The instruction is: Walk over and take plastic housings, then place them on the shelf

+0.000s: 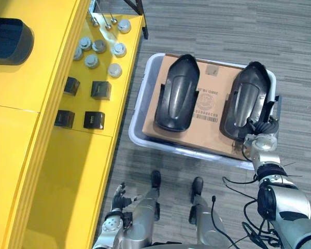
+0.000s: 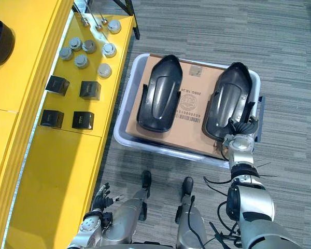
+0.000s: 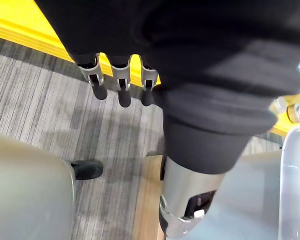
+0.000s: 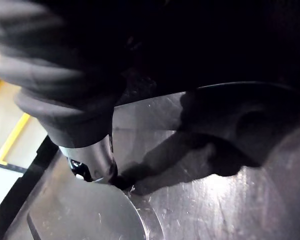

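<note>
Two black plastic housings lie side by side on a cardboard sheet in a pale bin on the floor. The left housing lies free. My right hand is at the near end of the right housing. In the right wrist view that hand sits tight against the housing's glossy black surface, and its grip is hidden. My left hand hangs low beside the yellow shelf, with its fingers relaxed and holding nothing.
The yellow shelf runs along the left, close to the bin. On it are several small black boxes and grey round parts. Another black housing lies on its upper level. Grey carpet surrounds the bin.
</note>
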